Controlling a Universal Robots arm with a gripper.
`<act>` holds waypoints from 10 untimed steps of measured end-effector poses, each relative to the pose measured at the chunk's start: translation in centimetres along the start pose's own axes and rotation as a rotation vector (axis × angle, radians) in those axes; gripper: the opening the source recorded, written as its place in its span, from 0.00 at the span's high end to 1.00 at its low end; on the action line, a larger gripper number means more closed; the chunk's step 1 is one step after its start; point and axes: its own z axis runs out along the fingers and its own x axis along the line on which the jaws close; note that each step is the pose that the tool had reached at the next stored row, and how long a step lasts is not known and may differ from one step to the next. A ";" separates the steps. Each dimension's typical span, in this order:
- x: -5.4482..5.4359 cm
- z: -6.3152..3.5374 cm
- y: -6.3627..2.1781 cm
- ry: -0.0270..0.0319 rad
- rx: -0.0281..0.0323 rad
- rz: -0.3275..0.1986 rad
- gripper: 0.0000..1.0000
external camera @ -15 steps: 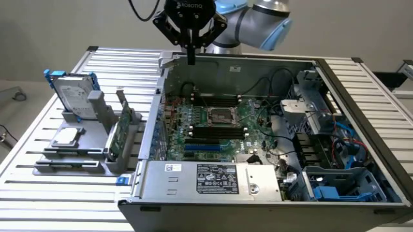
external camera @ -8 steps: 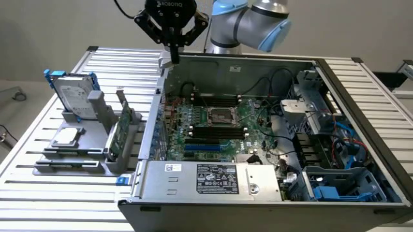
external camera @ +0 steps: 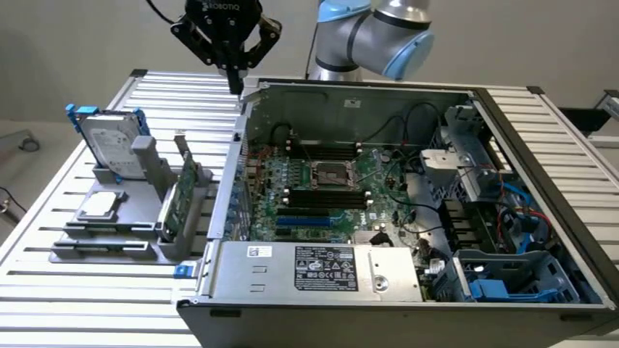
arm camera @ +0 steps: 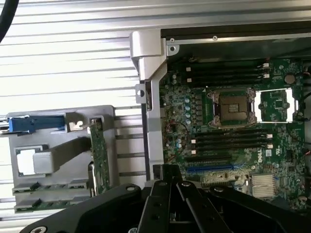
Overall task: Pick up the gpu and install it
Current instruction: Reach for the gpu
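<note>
The gpu (external camera: 184, 194) stands on edge in a slot of the grey holder (external camera: 106, 235), its green board facing the exterior view's right; in the wrist view the gpu (arm camera: 99, 151) appears edge-on as a thin green strip. My gripper (external camera: 235, 81) hangs above the back corner of the open computer case (external camera: 290, 275), well behind and above the gpu. Its fingers meet at the tips, shut on nothing. In the wrist view my gripper (arm camera: 168, 171) sits over the case wall, between the holder and the motherboard (arm camera: 233, 121).
A silver hard drive in a blue frame (external camera: 109, 141) stands upright at the back of the holder, with a small silver part (external camera: 100, 206) lying in front of it. The motherboard (external camera: 320, 185) has a blue slot (external camera: 304, 218). Cables and drive bays crowd the case's right side.
</note>
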 end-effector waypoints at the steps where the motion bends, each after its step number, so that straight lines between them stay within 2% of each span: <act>1: 0.5 0.08 0.02 0.0001 0.0000 0.000 0.89; 10: 4.6 0.97 -0.09 0.0005 0.0023 0.000 0.89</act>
